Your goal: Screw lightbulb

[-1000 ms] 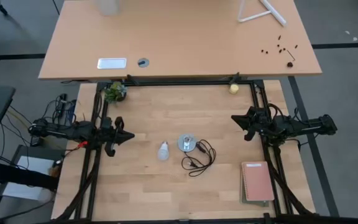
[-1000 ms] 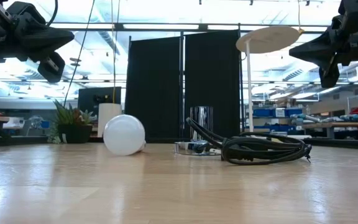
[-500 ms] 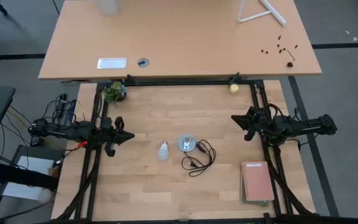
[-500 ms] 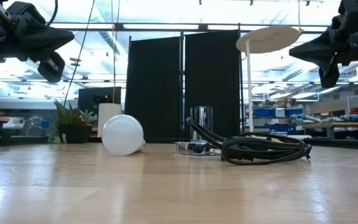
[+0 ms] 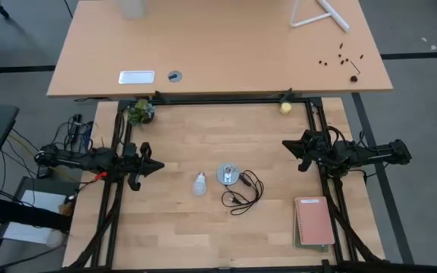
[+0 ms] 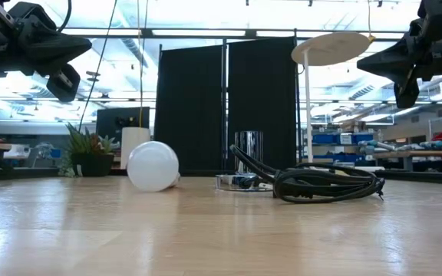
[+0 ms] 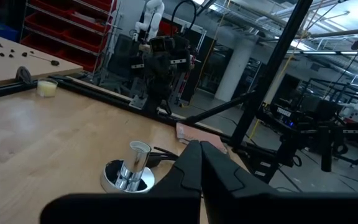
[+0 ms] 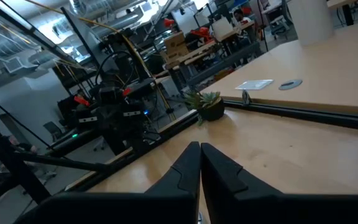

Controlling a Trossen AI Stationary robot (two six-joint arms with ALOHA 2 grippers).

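Fingers pressed together on both arms, nothing held: the left gripper [image 5: 152, 165] hangs above the table's [image 5: 203, 235] left edge, the right gripper [image 5: 293, 151] above its right side. I see each pair meeting in a closed wedge in its own wrist view (left fingers [image 7: 197, 168], right fingers [image 8: 194, 165]).

Between them the lightbulb [image 5: 199, 183] lies on its side on the bare wood, just left of the round silver socket [image 5: 227, 174] and its coiled black cord [image 5: 243, 193], near but not touching the socket.

From the left gripper the bulb sits inward and a little toward the near edge; the right gripper is clearly farther off, across the socket, so I judge the left arm the nearer for the pickup.

From above, the bulb's long axis appears to run roughly front to back, tilted slightly, though I cannot tell for certain which end carries the screw base. In the low view its frosted dome [image 6: 153, 165] faces the camera. The socket's threaded collar [image 7: 133, 167] stands upright.
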